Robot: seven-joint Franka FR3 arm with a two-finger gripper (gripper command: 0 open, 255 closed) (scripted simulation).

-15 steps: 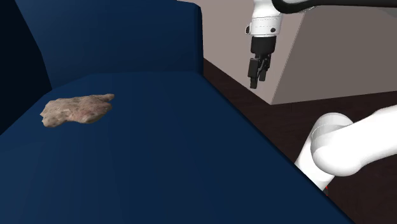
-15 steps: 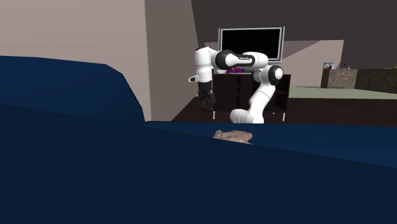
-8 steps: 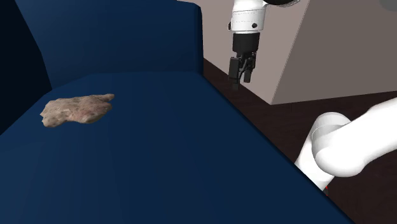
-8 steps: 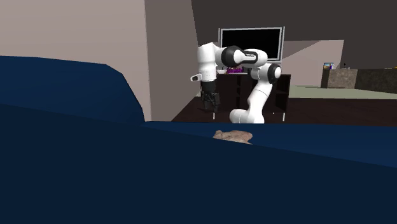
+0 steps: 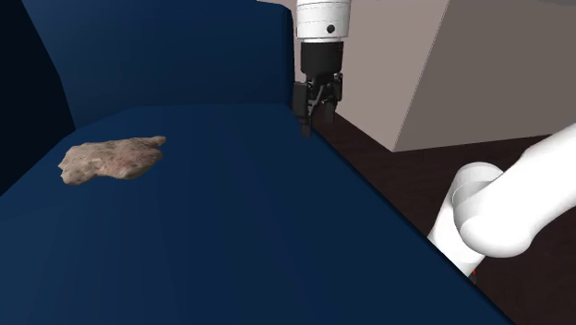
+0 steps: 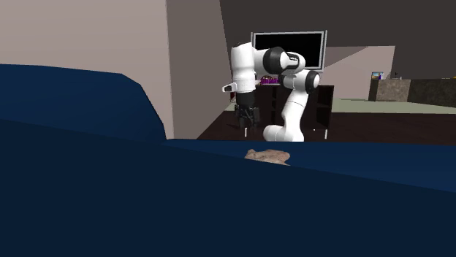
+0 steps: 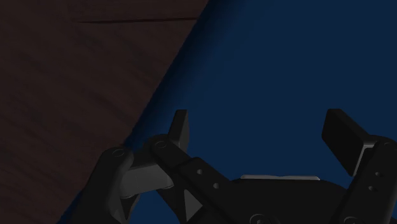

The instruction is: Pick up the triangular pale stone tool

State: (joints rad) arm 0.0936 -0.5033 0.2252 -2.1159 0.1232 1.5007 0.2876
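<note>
**A:** Arm pose?

**B:** The white arm [image 6: 281,69] is rising from its base and folding over at the elbow. The last link is dropping straight down, so the claw [image 5: 307,125] is pointing downward. It is hanging over the edge of the dark blue sofa seat [image 5: 231,222], where the cushion is meeting the dark wooden floor [image 7: 76,95].

**A:** Claw state?

**B:** In the wrist view its two black fingers [image 7: 180,127] are standing wide apart. Only blue cushion is showing between them, so it is gripping nothing.

**A:** Target?

**B:** The stone tool [image 5: 113,159] is pale, pinkish-tan, flat and rough-edged. It is lying on the same seat, well apart from the claw, towards the shoulder view's left. Nothing is touching it. In the second exterior view it is sitting nearer the camera than the claw, with its lower edge hidden behind a blue ridge of the sofa.
</note>
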